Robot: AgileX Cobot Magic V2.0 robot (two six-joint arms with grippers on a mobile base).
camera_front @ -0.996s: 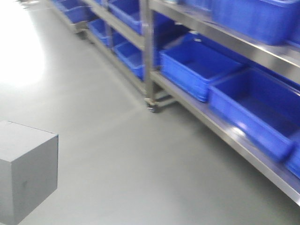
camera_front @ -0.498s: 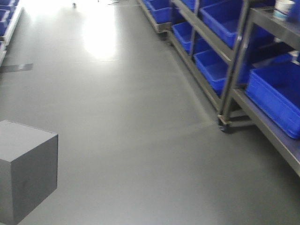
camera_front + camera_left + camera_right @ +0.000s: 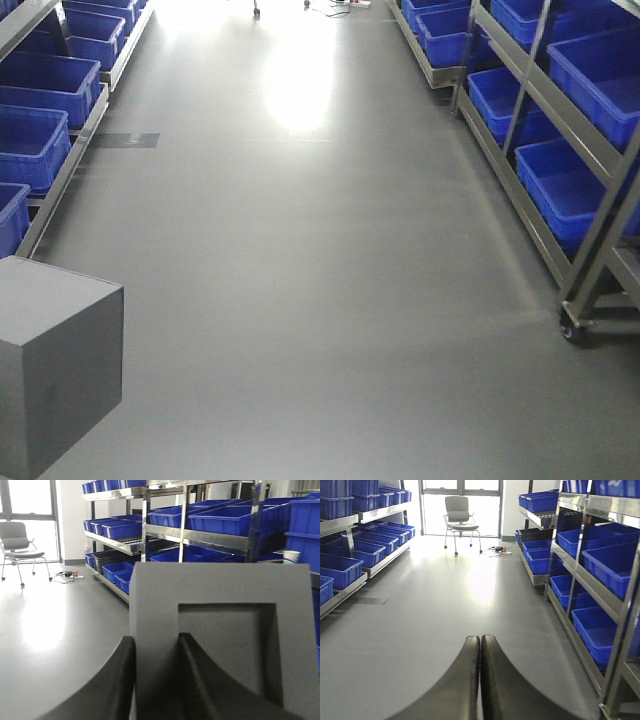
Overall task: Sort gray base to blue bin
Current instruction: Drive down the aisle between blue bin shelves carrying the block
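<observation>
1. Left gripper [image 3: 155, 642] pinches the matte gray cube-like base [image 3: 220, 585] by its recess wall; right gripper [image 3: 480, 641] is closed, empty.
2. Bright-blue plastic bins [image 3: 545, 195] sit on steel racks [image 3: 600, 235] both sides, well apart from it.

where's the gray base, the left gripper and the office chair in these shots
gray base [image 3: 235, 640], left wrist view, on the floor of its square recess
left gripper [image 3: 156, 639], left wrist view, midway between its fingertips
office chair [image 3: 457, 504], right wrist view, on the backrest

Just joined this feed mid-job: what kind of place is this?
Probably a warehouse or parts storeroom: a gray-floored aisle runs between metal shelving racks loaded with blue bins, with an office chair at the far end.
</observation>
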